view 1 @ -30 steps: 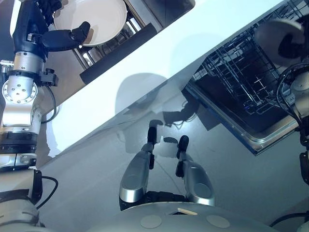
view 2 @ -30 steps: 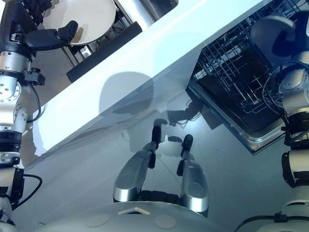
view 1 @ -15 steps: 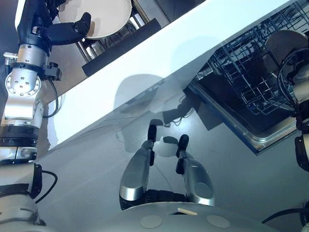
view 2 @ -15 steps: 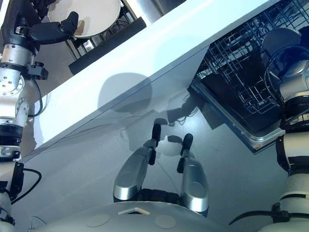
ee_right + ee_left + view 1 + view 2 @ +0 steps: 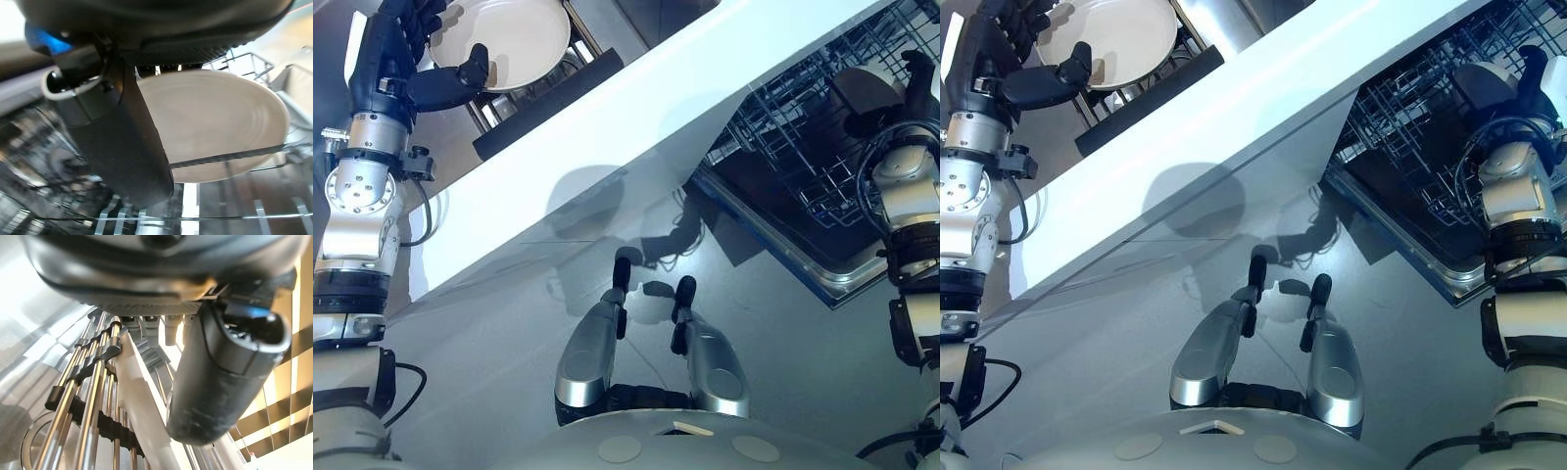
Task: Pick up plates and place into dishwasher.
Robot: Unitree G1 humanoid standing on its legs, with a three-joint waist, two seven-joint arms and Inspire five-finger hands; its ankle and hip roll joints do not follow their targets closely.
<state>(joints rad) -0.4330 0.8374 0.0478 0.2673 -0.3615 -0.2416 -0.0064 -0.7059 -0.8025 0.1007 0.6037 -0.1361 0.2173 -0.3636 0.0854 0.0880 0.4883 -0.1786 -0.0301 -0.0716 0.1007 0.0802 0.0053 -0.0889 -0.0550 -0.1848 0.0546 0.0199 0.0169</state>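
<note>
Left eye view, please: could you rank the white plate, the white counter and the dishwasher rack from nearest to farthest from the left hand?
1. White plate, under the left hand, upper left.
2. White counter, across the middle.
3. Dishwasher rack, far right, by the right hand.

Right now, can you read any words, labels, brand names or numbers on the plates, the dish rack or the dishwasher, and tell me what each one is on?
None: no readable text on the white plate, the dish rack or the dishwasher basket.
</note>
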